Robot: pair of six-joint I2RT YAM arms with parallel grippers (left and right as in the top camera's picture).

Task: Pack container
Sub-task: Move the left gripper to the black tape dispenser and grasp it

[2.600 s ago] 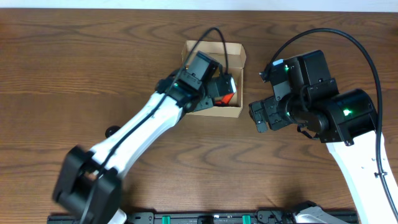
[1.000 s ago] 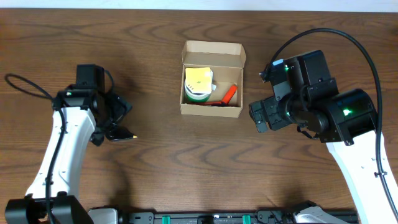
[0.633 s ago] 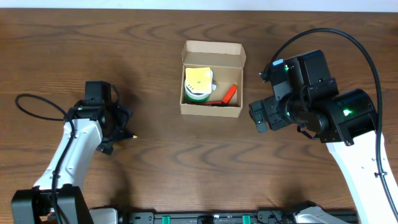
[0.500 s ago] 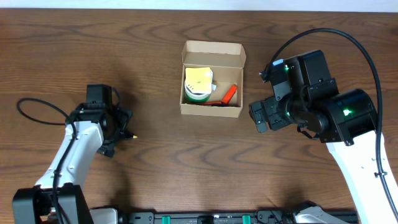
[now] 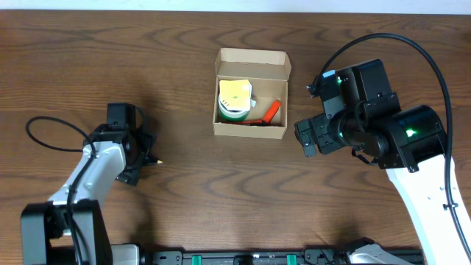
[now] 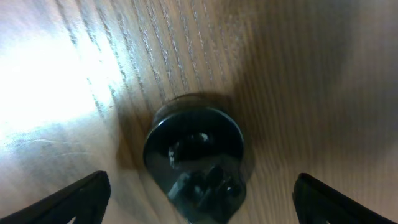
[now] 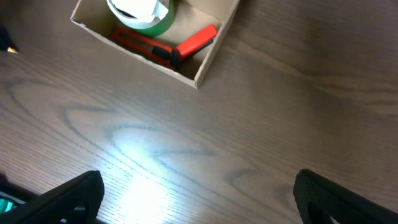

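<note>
1. Left fingers (image 6: pixel 78 198) were spread wide and empty, over a black round object (image 6: pixel 194 155) near the table's (image 5: pixel 221 206) left front.
2. Right fingers (image 7: pixel 65 198) were wide open and empty, just right of the container (image 5: pixel 249 131).
3. The container sat mid-table toward the far edge, flap open, holding a green roll (image 5: pixel 234 103) and a red tool (image 5: pixel 271 111).

Roll (image 5: pixel 234 103) and cutter (image 5: pixel 268 112) inside container (image 5: pixel 251 57)

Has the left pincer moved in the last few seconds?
Yes. The left pincer has pulled away from the cardboard box, leftward and lower in the overhead view.
</note>
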